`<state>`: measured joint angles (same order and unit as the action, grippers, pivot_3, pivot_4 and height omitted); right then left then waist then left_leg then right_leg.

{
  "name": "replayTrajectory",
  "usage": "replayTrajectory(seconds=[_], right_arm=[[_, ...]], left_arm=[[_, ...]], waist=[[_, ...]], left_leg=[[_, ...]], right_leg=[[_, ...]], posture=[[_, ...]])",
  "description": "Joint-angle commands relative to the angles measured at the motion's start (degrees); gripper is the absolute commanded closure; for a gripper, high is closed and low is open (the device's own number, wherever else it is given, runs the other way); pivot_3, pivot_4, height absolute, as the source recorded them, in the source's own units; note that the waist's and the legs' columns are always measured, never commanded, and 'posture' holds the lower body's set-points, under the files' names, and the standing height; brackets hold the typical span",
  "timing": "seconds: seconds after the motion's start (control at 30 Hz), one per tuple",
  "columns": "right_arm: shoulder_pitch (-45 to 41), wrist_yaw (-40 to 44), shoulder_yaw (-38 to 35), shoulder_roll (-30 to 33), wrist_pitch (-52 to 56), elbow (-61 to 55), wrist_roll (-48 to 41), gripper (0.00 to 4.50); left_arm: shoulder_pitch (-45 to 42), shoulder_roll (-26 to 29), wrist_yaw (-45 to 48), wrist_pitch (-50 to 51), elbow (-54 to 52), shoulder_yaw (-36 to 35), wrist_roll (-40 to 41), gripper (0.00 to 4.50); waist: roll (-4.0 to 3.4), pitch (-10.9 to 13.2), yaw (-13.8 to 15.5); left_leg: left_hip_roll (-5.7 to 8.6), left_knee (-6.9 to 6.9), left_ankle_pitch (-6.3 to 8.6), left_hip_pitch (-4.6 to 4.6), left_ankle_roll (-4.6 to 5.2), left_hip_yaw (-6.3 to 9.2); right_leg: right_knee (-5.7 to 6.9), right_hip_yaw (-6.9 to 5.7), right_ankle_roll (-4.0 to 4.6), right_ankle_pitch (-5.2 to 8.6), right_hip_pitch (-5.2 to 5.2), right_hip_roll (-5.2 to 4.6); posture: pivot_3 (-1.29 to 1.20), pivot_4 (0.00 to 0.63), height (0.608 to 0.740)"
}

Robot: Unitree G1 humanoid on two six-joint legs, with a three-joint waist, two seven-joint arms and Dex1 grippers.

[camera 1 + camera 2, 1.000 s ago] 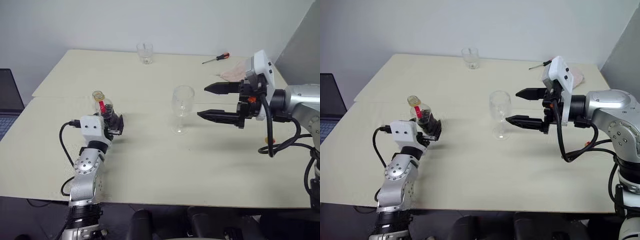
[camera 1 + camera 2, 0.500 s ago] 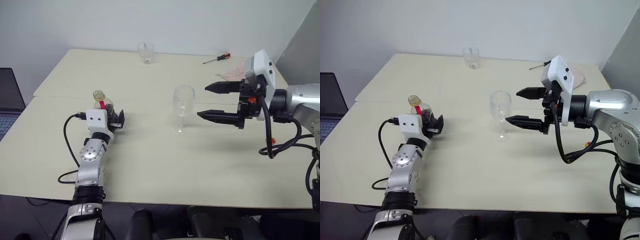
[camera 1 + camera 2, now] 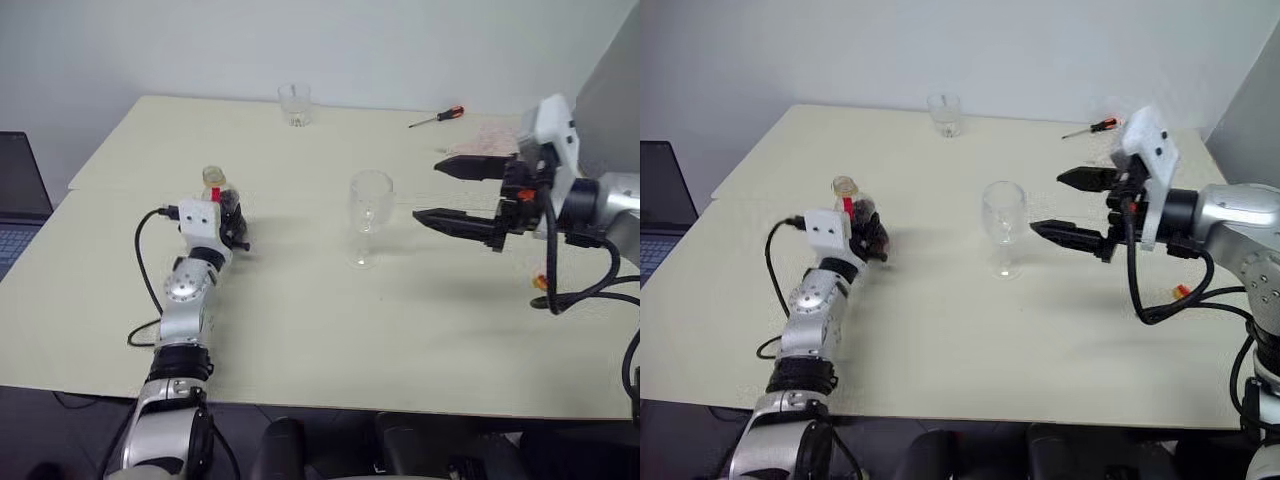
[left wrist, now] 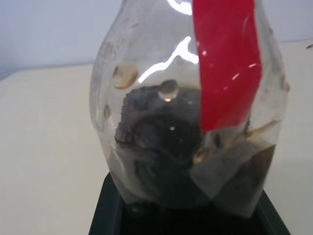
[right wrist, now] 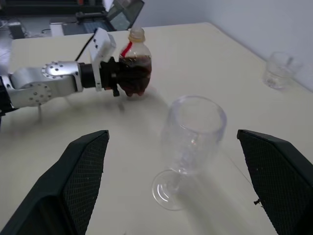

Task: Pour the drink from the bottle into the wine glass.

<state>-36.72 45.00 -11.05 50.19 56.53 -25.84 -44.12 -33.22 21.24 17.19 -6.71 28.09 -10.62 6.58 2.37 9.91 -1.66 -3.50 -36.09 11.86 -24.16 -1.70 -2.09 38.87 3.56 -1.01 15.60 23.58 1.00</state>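
The bottle (image 3: 214, 187) is small and clear with a red neck label, and it stands upright on the left half of the table. The dark brown-red drink (image 5: 135, 77) fills its lower body. My left gripper (image 3: 232, 222) is shut on the bottle, its black fingers (image 5: 111, 74) clasping the lower body. Whether the bottle's base touches the table I cannot tell. The wine glass (image 3: 368, 214) is tall, clear and stemmed, and it stands upright near the table's middle. To its right my right gripper (image 3: 427, 188) hovers open, pointing at the glass with nothing between its fingers.
A short clear tumbler (image 3: 294, 103) stands at the table's far edge. A red-handled screwdriver (image 3: 436, 117) and a pinkish cloth (image 3: 490, 138) lie at the back right. A laptop (image 3: 20, 195) sits off the table's left side. The table (image 3: 330, 330) is pale cream.
My left gripper has moved forward around the bottle and shut on its body. My right gripper has drawn a little to the right, away from the wine glass, still open.
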Motion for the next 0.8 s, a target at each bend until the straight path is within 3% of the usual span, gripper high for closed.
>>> replayTrajectory(seconds=[0.03, 0.33, 0.8], right_arm=[[6.44, -1.41, -7.32, 0.59, -2.78, -3.72, 0.06, 0.0], [19.91, -7.59, -14.87, -6.0, -10.36, -11.31, 0.29, 0.0], [27.51, -16.03, -9.99, -9.78, -12.74, -20.43, -0.9, 0.0]], left_arm=[[-9.13, 4.19, 8.34, -1.82, 0.51, 2.94, -0.44, 3.5], [-28.14, 7.69, 23.91, -12.43, 17.21, 13.16, -7.48, 3.52], [-41.61, 5.16, 22.87, -30.58, 36.91, 22.75, -20.63, 3.58]], waist=[[0.02, 0.01, 0.23], [0.02, 0.02, 0.03], [0.0, 0.06, -0.15]], left_leg=[[0.02, 0.0, 0.0, -0.04, 0.0, 0.04], [0.39, -0.01, 0.0, -0.21, -0.01, 0.15], [0.46, -0.04, 0.0, -0.31, 0.0, 0.34]], right_leg=[[-0.01, -0.04, 0.0, 0.0, 0.0, 0.0], [-0.01, -0.41, -0.15, 0.09, 0.08, -0.05], [0.02, -0.62, -0.17, 0.1, 0.09, -0.07]], posture=[[0.0, 0.15, 0.74], [0.0, 0.15, 0.74], [0.0, 0.15, 0.74]])
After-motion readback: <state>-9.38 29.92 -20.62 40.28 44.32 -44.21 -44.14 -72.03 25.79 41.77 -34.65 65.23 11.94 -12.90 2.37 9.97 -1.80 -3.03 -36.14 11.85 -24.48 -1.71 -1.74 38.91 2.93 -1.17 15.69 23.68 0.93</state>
